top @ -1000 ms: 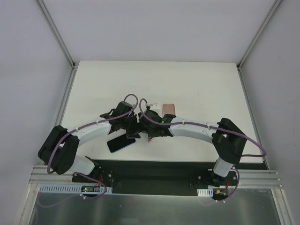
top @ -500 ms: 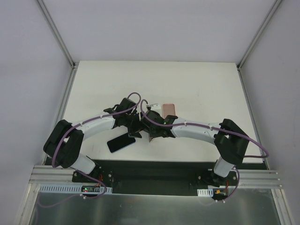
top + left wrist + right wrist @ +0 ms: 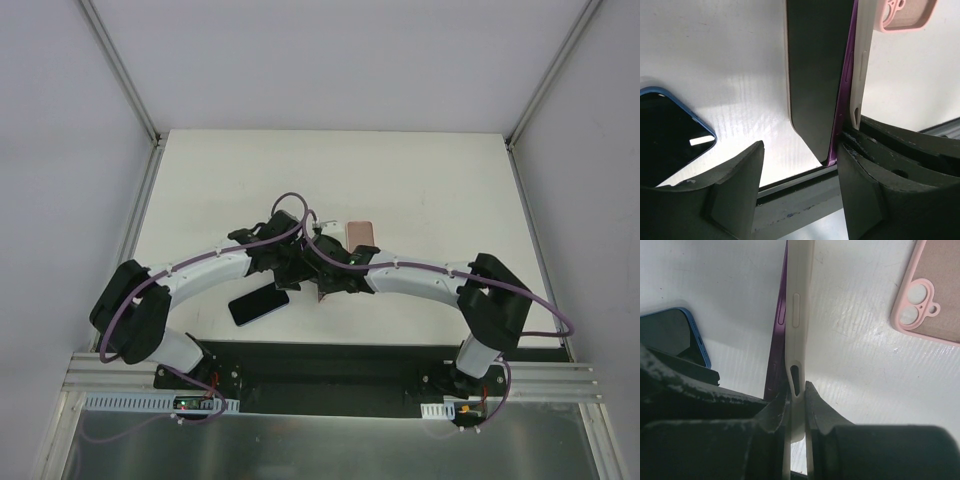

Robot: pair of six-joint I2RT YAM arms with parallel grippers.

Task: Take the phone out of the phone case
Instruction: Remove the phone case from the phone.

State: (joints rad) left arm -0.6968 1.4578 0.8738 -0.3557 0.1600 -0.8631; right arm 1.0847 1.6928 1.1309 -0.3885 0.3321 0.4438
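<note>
My right gripper (image 3: 797,392) is shut on the edge of a cream phone case (image 3: 799,315) and holds it on edge above the table. A purple phone (image 3: 777,355) with a dark screen (image 3: 815,75) stands partly peeled away from the case (image 3: 862,60). My left gripper (image 3: 799,155) is open, with its jaws on either side of the phone's lower corner. Its right finger (image 3: 865,190) is close against the purple edge (image 3: 842,100). In the top view both grippers meet at the table's middle, left (image 3: 290,262) and right (image 3: 318,270).
A pink phone case (image 3: 360,232) lies camera side up just beyond the grippers and also shows in the right wrist view (image 3: 930,295). A blue-edged phone (image 3: 258,304) lies screen up near the front edge and shows in the left wrist view (image 3: 665,135).
My left arm has turned a little, slightly narrowing its open gripper around the phone that my right gripper holds. The right arm has barely moved.
</note>
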